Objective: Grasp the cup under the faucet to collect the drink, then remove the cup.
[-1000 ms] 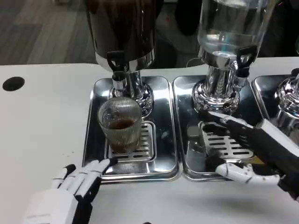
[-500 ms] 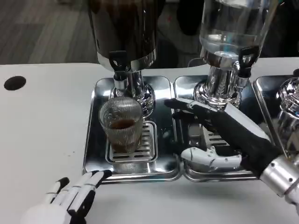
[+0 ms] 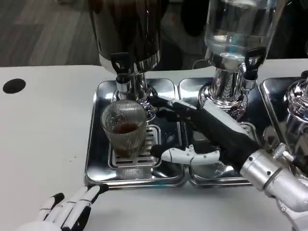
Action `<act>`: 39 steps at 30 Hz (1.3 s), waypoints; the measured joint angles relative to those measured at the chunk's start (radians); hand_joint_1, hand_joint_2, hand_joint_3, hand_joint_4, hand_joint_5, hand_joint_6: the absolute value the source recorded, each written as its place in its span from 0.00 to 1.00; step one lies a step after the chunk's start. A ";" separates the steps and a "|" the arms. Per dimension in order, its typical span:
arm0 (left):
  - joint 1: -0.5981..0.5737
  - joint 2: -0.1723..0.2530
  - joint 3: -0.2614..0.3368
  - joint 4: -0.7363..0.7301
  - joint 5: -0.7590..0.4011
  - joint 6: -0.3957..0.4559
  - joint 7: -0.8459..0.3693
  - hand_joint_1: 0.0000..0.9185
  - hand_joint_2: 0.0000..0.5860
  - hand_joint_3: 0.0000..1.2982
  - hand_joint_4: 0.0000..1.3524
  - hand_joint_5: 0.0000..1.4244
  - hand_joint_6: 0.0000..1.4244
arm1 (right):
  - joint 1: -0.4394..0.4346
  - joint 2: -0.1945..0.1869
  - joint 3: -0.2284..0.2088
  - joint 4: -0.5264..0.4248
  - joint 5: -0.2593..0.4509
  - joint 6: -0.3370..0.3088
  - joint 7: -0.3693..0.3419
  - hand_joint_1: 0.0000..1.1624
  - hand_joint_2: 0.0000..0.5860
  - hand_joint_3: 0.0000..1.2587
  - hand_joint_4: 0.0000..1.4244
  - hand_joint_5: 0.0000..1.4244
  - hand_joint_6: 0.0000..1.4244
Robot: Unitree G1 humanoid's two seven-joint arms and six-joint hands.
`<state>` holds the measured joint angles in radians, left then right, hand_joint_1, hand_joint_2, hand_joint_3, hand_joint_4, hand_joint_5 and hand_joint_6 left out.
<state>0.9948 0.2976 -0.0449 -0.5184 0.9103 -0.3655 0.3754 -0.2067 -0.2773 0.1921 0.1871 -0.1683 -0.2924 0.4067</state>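
A white surface [image 3: 43, 125] stretches across the lower part of the head view, with a round black hole [image 3: 13, 85] near its left edge; beyond its far edge lies a grey, plank-patterned floor [image 3: 43, 29]. Three shiny metal trays sit side by side on the surface: the left tray [image 3: 96, 144], the middle tray [image 3: 192, 91] and part of a third tray [image 3: 272, 96] at the right edge. On the left tray stands a dark drink dispenser [image 3: 127, 29] with a black-handled faucet [image 3: 120, 67], and directly under that faucet a ribbed clear cup [image 3: 124, 127] stands upright on the slotted drip grate [image 3: 150, 144], holding a little brown drink at its bottom. A clear dispenser [image 3: 238, 24] on a chrome base [image 3: 226, 96] stands on the middle tray with its own black tap [image 3: 252, 60], and another chrome base [image 3: 296, 110] shows at the right. The right hand [image 3: 202, 134] reaches across the two trays toward the cup, its fingers [image 3: 166, 102] spread apart with the upper ones beside the cup's rim and the thumb [image 3: 185, 155] low by its base; whether any of them touches the glass cannot be told. The left hand [image 3: 67, 211] hovers over the near edge of the surface, fingers [image 3: 89, 195] loosely apart and holding nothing, the tips just short of the left tray.
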 measured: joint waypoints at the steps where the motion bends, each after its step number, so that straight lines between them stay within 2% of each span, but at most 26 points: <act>1: 0.002 0.000 0.001 0.002 -0.001 -0.002 0.001 0.00 0.08 0.17 0.11 0.16 0.09 | 0.000 0.001 0.002 0.001 -0.002 0.001 -0.002 0.57 0.23 0.08 0.04 0.08 0.07; 7: 0.014 0.000 0.013 0.016 -0.002 -0.011 0.005 0.00 0.08 0.17 0.11 0.17 0.09 | -0.006 0.027 0.020 0.004 -0.008 0.008 -0.020 0.57 0.23 0.05 0.00 0.05 0.06; 20: 0.031 -0.001 0.028 0.017 -0.002 -0.028 0.007 0.00 0.10 0.17 0.11 0.17 0.09 | -0.037 0.046 0.027 0.061 -0.020 0.009 -0.032 0.57 0.23 0.05 0.00 0.04 0.06; 39: 0.039 0.001 0.041 0.030 -0.016 -0.037 0.006 0.00 0.10 0.18 0.12 0.17 0.09 | -0.126 0.106 0.037 0.234 -0.028 -0.021 -0.076 0.57 0.23 0.06 0.00 0.05 0.06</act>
<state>1.0336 0.2988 -0.0035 -0.4882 0.8947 -0.4024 0.3815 -0.3324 -0.1716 0.2294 0.4208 -0.1958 -0.3137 0.3307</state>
